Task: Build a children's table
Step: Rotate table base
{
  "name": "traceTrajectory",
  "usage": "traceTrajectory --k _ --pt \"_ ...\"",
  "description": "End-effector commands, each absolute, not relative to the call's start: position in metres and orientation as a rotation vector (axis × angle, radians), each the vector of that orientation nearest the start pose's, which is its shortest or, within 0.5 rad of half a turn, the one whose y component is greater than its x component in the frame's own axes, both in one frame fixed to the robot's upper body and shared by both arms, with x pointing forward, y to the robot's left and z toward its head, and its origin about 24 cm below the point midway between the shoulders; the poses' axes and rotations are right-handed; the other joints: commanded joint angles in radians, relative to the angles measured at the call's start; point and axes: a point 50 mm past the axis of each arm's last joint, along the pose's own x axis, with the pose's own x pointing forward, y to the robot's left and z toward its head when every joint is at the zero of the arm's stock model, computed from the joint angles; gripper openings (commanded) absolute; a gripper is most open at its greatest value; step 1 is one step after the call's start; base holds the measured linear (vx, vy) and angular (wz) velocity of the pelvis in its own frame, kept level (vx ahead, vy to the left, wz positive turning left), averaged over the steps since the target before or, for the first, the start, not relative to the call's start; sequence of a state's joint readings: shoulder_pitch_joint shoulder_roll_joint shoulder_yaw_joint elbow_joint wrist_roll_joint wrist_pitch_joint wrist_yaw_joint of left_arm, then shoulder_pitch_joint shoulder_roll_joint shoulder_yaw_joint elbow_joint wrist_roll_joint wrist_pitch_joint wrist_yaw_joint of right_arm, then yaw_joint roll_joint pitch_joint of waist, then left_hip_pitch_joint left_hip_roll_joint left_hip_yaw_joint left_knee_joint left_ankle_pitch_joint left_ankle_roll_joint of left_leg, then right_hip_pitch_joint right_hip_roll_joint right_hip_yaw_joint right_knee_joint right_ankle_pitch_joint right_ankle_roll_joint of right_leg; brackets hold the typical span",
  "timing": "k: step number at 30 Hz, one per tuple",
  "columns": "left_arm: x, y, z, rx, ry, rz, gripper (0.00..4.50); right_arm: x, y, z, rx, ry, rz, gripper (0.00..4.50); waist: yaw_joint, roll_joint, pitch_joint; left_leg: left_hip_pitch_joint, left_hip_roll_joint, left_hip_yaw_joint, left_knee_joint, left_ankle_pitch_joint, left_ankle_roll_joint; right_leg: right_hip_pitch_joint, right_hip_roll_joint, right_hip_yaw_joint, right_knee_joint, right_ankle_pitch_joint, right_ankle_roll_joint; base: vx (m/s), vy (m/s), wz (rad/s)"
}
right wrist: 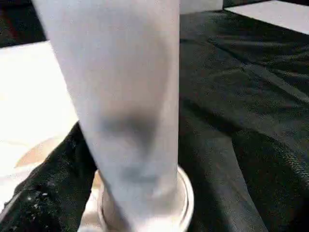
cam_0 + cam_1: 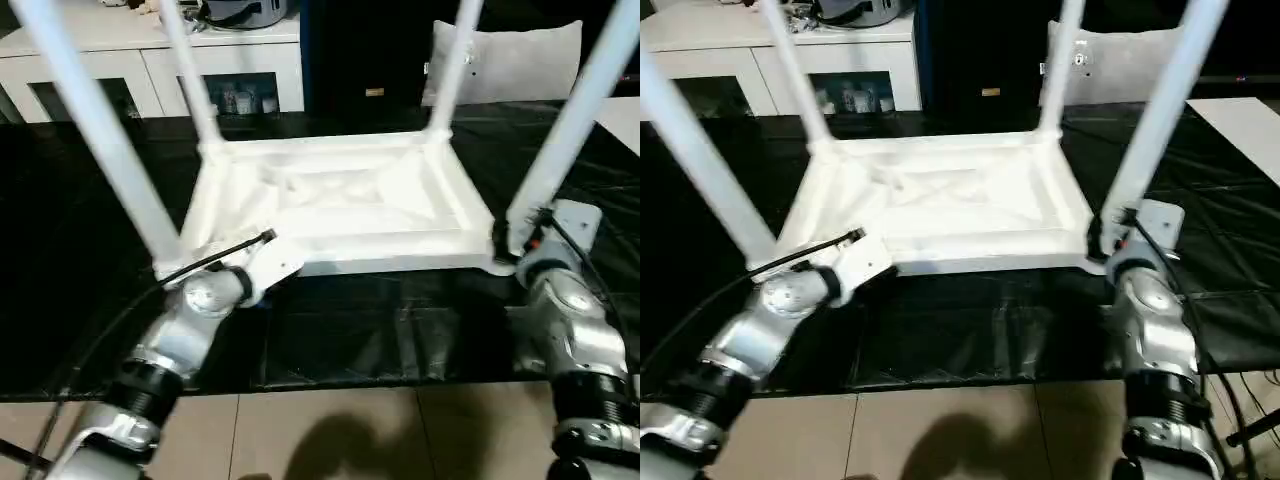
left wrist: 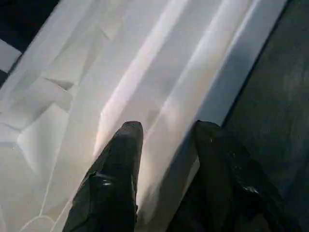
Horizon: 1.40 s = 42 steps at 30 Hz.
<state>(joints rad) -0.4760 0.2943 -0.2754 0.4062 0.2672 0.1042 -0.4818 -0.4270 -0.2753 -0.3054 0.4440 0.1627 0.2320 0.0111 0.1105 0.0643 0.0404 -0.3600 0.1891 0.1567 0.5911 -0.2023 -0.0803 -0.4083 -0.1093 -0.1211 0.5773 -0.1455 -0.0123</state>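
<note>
The children's table point(image 2: 340, 200) lies upside down on a black sheet, ribbed underside up. Its four white legs stand up from the corner sockets: near-left point(image 2: 100, 140), far-left point(image 2: 195, 80), far-right point(image 2: 452, 70) and near-right point(image 2: 575, 120). My left gripper point(image 3: 169, 133) is at the near rim, close to the near-left corner. It is shut on that rim, one black finger point(image 3: 123, 159) inside and the other outside. My right gripper point(image 2: 505, 245) is open at the foot of the near-right leg point(image 1: 125, 96), with a black finger point(image 1: 53, 183) beside the socket.
The black sheet point(image 2: 380, 330) covers a table top under the children's table, with beige tiles point(image 2: 330, 430) in front of it. A white low cabinet with glass doors point(image 2: 150, 60) stands at the back left. A grey cushion point(image 2: 520, 60) leans at the back right.
</note>
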Motion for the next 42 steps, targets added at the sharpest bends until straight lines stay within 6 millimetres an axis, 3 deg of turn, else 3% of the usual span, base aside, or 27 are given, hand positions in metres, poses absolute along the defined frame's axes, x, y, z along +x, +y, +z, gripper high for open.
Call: traceTrajectory --k 1,3,4,6,10,13,15,19,22,24,25,28,29,31,39,40,42 --pt "0.328 0.133 0.060 0.597 0.179 -0.587 1.92 0.321 -0.256 0.067 0.017 0.142 -0.211 4.50 -0.004 -0.009 -0.070 -0.006 0.019 0.003 -0.064 -0.159 0.051 0.062 -0.042 0.043 -0.061 -0.276 -0.142 0.000 0.000 0.00" --pt "0.327 0.136 0.061 0.514 0.175 -0.530 2.10 0.320 -0.250 0.070 -0.003 0.114 -0.158 4.50 -0.006 -0.004 -0.068 -0.007 0.019 0.003 -0.065 -0.164 0.055 0.061 -0.040 0.042 -0.063 -0.297 -0.137 0.000 0.000 0.00" --pt "0.325 0.138 0.061 0.470 0.172 -0.505 2.21 0.318 -0.247 0.071 -0.001 0.100 -0.142 4.50 -0.008 -0.009 -0.065 -0.009 0.021 0.003 -0.065 -0.175 0.058 0.062 -0.041 0.041 -0.067 -0.311 -0.134 0.000 0.000 0.00" --pt "0.315 0.144 0.060 0.383 0.161 -0.445 2.27 0.310 -0.241 0.074 0.011 0.059 -0.106 4.50 -0.012 -0.008 -0.065 -0.010 0.022 0.002 -0.066 -0.178 0.066 0.061 -0.040 0.040 -0.069 -0.331 -0.128 0.000 0.000 0.00" --pt "0.298 0.154 0.055 0.324 0.155 -0.345 2.69 0.295 -0.229 0.070 0.022 0.062 -0.077 4.50 -0.023 -0.011 -0.058 -0.011 0.022 0.001 -0.072 -0.213 0.069 0.056 -0.035 0.038 -0.080 -0.405 -0.095 0.000 0.000 0.00" --pt "0.287 0.163 0.052 0.275 0.158 -0.239 2.86 0.285 -0.220 0.066 0.022 0.081 -0.041 4.50 -0.027 -0.006 -0.057 -0.009 0.022 0.000 -0.074 -0.232 0.068 0.050 -0.031 0.038 -0.084 -0.432 -0.077 0.000 0.000 0.00" --pt "0.279 0.169 0.050 0.229 0.166 -0.172 3.09 0.277 -0.210 0.063 0.014 0.097 0.006 4.50 -0.027 -0.012 -0.055 -0.011 0.022 0.001 -0.075 -0.249 0.066 0.049 -0.032 0.037 -0.092 -0.464 -0.060 0.000 0.000 0.00" --pt "0.260 0.175 0.049 0.183 0.141 -0.146 3.36 0.262 -0.183 0.054 0.049 0.125 0.180 4.50 -0.025 -0.010 -0.049 -0.015 0.021 -0.003 -0.078 -0.286 0.066 0.043 -0.033 0.037 -0.102 -0.529 -0.025 0.000 0.000 0.00" --pt "0.253 0.191 0.044 0.124 0.157 -0.016 3.58 0.258 -0.168 0.049 -0.003 0.149 0.308 4.50 -0.028 -0.009 -0.045 -0.014 0.017 -0.005 -0.077 -0.327 0.057 0.038 -0.028 0.030 -0.110 -0.572 -0.002 0.000 0.000 0.00" --pt "0.252 0.197 0.043 0.117 0.154 0.036 3.80 0.259 -0.163 0.049 -0.004 0.156 0.339 4.50 -0.028 -0.011 -0.044 -0.012 0.015 -0.005 -0.077 -0.336 0.054 0.035 -0.028 0.030 -0.114 -0.589 0.013 0.000 0.000 0.00" --pt "0.252 0.200 0.043 0.109 0.150 0.060 3.80 0.260 -0.160 0.050 0.008 0.159 0.362 4.50 -0.029 -0.018 -0.046 -0.013 0.017 -0.007 -0.078 -0.330 0.055 0.037 -0.027 0.030 -0.115 -0.581 0.017 0.000 0.000 0.00" --pt "0.254 0.205 0.045 0.100 0.138 0.127 4.11 0.262 -0.154 0.051 0.014 0.176 0.418 4.50 -0.025 -0.014 -0.047 -0.015 0.022 -0.009 -0.080 -0.307 0.057 0.039 -0.028 0.035 -0.108 -0.530 0.006 0.000 0.000 0.00" --pt "0.255 0.206 0.046 0.097 0.134 0.140 4.23 0.262 -0.154 0.050 0.007 0.186 0.423 4.50 -0.025 -0.021 -0.047 -0.013 0.023 -0.009 -0.080 -0.306 0.056 0.039 -0.029 0.036 -0.108 -0.518 0.000 0.000 0.000 0.00" --pt "0.257 0.207 0.049 0.093 0.123 0.176 4.38 0.263 -0.155 0.048 -0.009 0.203 0.438 4.50 -0.020 -0.015 -0.051 -0.013 0.026 -0.010 -0.081 -0.290 0.053 0.042 -0.030 0.040 -0.100 -0.480 -0.013 0.000 0.000 0.00" --pt "0.272 0.208 0.051 0.059 0.106 0.185 4.47 0.267 -0.163 0.040 -0.048 0.265 0.420 4.50 -0.013 -0.023 -0.057 -0.020 0.024 -0.008 -0.074 -0.204 0.065 0.053 -0.033 0.047 -0.086 -0.367 -0.061 0.000 0.000 0.00" --pt "0.284 0.210 0.055 0.049 0.092 0.204 4.47 0.268 -0.165 0.039 -0.015 0.267 0.411 4.50 -0.011 -0.008 -0.057 -0.016 0.022 -0.008 -0.073 -0.203 0.063 0.049 -0.031 0.047 -0.085 -0.364 -0.063 0.000 0.000 0.00" --pt "0.291 0.212 0.058 0.043 0.090 0.224 4.47 0.269 -0.167 0.037 -0.059 0.276 0.403 4.50 -0.010 -0.007 -0.058 -0.010 0.024 -0.009 -0.072 -0.212 0.058 0.049 -0.031 0.047 -0.086 -0.357 -0.065 0.000 0.000 0.00"
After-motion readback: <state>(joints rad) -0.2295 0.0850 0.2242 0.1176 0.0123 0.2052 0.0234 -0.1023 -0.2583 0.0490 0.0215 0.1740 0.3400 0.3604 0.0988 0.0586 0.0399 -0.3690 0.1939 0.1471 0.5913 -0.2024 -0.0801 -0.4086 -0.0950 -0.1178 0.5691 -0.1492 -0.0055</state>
